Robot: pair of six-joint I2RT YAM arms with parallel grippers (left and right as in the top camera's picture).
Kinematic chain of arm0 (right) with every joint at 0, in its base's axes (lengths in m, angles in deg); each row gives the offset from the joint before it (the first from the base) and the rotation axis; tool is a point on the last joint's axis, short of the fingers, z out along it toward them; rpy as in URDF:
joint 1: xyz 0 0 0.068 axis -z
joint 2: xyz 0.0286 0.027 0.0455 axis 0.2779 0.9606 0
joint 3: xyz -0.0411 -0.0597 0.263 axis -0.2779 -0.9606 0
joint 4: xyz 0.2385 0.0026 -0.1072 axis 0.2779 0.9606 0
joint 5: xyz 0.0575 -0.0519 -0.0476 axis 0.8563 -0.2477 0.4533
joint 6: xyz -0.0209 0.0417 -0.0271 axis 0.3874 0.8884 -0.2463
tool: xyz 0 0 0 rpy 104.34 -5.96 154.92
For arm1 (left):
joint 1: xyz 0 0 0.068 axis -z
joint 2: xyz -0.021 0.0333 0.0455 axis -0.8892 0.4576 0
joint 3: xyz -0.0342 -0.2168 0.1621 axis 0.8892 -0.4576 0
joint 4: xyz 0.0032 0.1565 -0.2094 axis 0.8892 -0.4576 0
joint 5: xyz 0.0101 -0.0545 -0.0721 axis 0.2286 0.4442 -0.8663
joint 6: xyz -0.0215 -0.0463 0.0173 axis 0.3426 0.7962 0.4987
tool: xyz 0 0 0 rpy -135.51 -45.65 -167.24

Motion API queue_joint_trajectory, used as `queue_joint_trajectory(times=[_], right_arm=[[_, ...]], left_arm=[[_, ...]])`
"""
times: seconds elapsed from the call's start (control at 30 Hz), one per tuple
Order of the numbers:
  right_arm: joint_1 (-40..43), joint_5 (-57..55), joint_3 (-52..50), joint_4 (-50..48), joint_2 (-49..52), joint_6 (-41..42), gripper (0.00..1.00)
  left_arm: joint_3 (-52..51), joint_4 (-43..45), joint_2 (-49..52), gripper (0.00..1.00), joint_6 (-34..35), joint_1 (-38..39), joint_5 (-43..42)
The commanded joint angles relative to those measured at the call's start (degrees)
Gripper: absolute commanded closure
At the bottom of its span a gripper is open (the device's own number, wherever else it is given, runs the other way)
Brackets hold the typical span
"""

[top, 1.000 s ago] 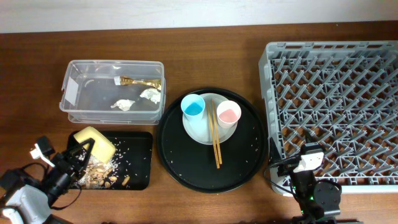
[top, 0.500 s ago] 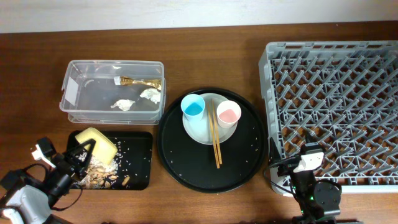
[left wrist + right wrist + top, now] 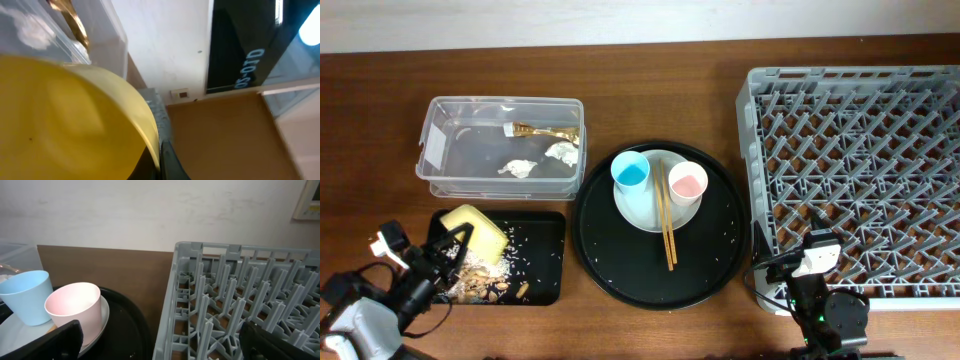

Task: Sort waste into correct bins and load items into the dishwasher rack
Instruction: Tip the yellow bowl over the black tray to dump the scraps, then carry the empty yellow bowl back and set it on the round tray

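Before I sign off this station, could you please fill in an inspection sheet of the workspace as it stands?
Surface: brown wooden table.
Job's things: clear tub holds foil wrapper and tissue wads; black tray holds food scraps; plate carries blue cup, pink cup, chopsticks; rack holds nothing.
Clutter: round black tray under the plate, few crumbs.
Claws: left claw shut on tilted yellow bowl over the black tray; right claw open, by the rack's corner.
Cables: thin black lead by the right arm.
Surroundings: white wall.
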Motion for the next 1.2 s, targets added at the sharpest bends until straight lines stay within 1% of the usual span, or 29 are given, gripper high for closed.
queue_joint_trajectory(times=[0.0, 0.2, 0.23, 0.27, 0.3, 0.37, 0.5, 0.7, 0.77, 0.83, 0.87, 0.93, 1.03, 1.17], right_arm=[[-0.2, 0.5, -0.3, 0.2, -0.3, 0.2, 0.02], [-0.2, 0.5, -0.3, 0.2, -0.3, 0.2, 0.02], [-0.2, 0.5, -0.3, 0.2, -0.3, 0.2, 0.02], [-0.2, 0.5, -0.3, 0.2, -0.3, 0.2, 0.02], [-0.2, 0.5, -0.3, 0.2, -0.3, 0.2, 0.01], [-0.2, 0.5, -0.3, 0.2, -0.3, 0.2, 0.02], [-0.2, 0.5, -0.3, 0.2, -0.3, 0.2, 0.02], [-0.2, 0.5, -0.3, 0.2, -0.3, 0.2, 0.02], [-0.2, 0.5, -0.3, 0.2, -0.3, 0.2, 0.02], [-0.2, 0.5, -0.3, 0.2, -0.3, 0.2, 0.01], [-0.2, 0.5, -0.3, 0.2, -0.3, 0.2, 0.02], [-0.2, 0.5, -0.3, 0.2, -0.3, 0.2, 0.02], [-0.2, 0.5, -0.3, 0.2, -0.3, 0.2, 0.02], [-0.2, 0.5, -0.3, 0.2, -0.3, 0.2, 0.02]], left_arm=[[-0.1, 2.0, -0.9, 0.99, 1.7, -0.2, 3.3], [-0.1, 4.9, -0.9, 1.0, 1.8, -0.2, 3.6], [-0.1, 4.2, -0.9, 0.99, 2.8, -0.2, 2.5], [-0.1, 2.6, -0.9, 0.95, 3.6, 0.0, 0.2], [-0.1, 1.3, -0.9, 0.95, 3.6, 0.3, -2.0], [-0.1, 0.5, -0.9, 0.94, 3.6, 1.6, -3.3], [-0.1, 1.3, -0.9, 0.94, 3.6, 3.3, -2.7], [-0.1, 0.2, -0.9, 0.99, 3.6, 7.1, 1.5], [-0.1, -0.4, -0.9, 0.99, 3.6, 9.6, 3.2], [-0.1, -0.5, -0.9, 0.99, 3.7, 13.6, 6.2], [-0.1, -0.5, -0.9, 0.99, 3.7, 15.8, 6.3], [0.3, -0.4, -0.9, 0.99, 6.0, 19.2, 6.3], [2.4, -0.4, -0.9, 0.99, 6.7, 23.6, 6.3], [6.1, -0.3, -0.9, 0.99, 10.6, 29.9, 7.8]])
